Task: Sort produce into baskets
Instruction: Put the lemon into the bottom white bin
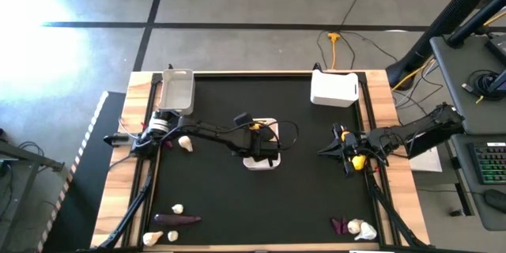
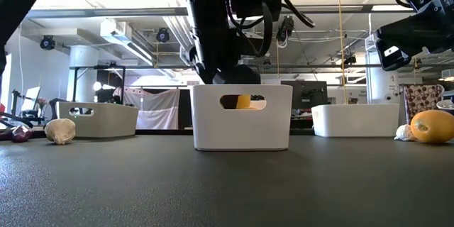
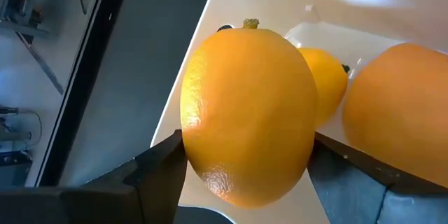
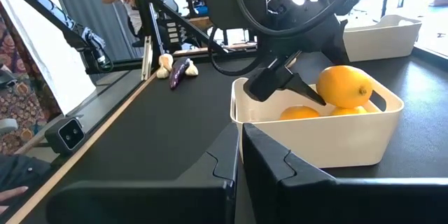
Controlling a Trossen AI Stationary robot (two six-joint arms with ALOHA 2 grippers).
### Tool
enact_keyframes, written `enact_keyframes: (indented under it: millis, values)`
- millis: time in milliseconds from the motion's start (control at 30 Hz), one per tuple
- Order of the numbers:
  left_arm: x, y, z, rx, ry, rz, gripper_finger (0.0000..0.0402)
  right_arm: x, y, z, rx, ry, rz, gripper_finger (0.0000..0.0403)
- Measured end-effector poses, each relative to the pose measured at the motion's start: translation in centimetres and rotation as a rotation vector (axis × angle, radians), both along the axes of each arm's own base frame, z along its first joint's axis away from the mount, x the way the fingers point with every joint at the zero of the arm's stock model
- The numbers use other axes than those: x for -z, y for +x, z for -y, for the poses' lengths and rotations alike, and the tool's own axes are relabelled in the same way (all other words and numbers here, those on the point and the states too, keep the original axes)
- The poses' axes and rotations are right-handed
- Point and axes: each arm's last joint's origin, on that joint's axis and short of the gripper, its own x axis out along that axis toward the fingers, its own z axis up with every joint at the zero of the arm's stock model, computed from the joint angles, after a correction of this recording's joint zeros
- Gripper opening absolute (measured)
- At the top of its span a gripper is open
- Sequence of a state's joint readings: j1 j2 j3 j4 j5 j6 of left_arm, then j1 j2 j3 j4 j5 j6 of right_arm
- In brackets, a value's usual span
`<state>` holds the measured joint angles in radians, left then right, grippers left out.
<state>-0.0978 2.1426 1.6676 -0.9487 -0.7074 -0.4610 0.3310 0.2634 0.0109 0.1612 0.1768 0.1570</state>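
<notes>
Filling the left wrist view, an orange-yellow citrus fruit (image 3: 248,108) sits between the left gripper's (image 4: 297,80) two fingers, which touch its sides; whether they are clamped on it or letting go I cannot tell. That gripper hangs over the white basket (image 1: 261,160) at the middle of the table (image 1: 316,198), with the fruit just above the rim, and at least two more orange fruits (image 4: 301,113) lie inside.

A second white basket (image 1: 334,88) stands at the far right corner, and a grey one (image 1: 176,89) at the far left corner. The right gripper (image 1: 332,149), its fingers pressed together and holding nothing, waits near the right edge beside a yellow fruit (image 1: 358,160).

A purple vegetable (image 1: 177,219) and garlic bulbs (image 1: 172,236) lie near the front left corner, another bulb (image 1: 185,143) lies by the left edge, and a purple piece (image 1: 339,225) with a bulb (image 1: 356,226) sits near the front right corner.
</notes>
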Motion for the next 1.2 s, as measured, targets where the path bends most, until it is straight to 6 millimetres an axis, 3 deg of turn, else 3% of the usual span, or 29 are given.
enact_keyframes:
  millis: [300, 567, 800, 967, 1200]
  values:
    - [-0.5, 0.0, 0.1, 0.023, -0.043, -0.037, 0.0261, 0.0, 0.0, 0.0, 0.0, 0.0, 0.0, 0.0013]
    - [-4.0, -0.3, 1.1, -0.031, -0.213, -0.075, 0.026, 0.0, 0.0, 0.0, 0.0, 0.0, 0.0, 0.0013]
    - [-8.2, -2.4, 3.8, 0.015, -0.178, -0.259, 0.026, 0.0, 0.0, 0.0, -0.001, 0.0, 0.0, 0.0013]
    - [-9.9, -3.5, 6.4, 0.067, -0.141, -0.167, 0.026, 0.0, 0.0, 0.0, 0.0, 0.0, 0.0, 0.0013]
    - [-8.0, -4.9, 9.1, 0.147, 0.1, -0.223, 0.026, 0.0, 0.0, 0.0, 0.0, 0.0, -0.001, 0.0013]
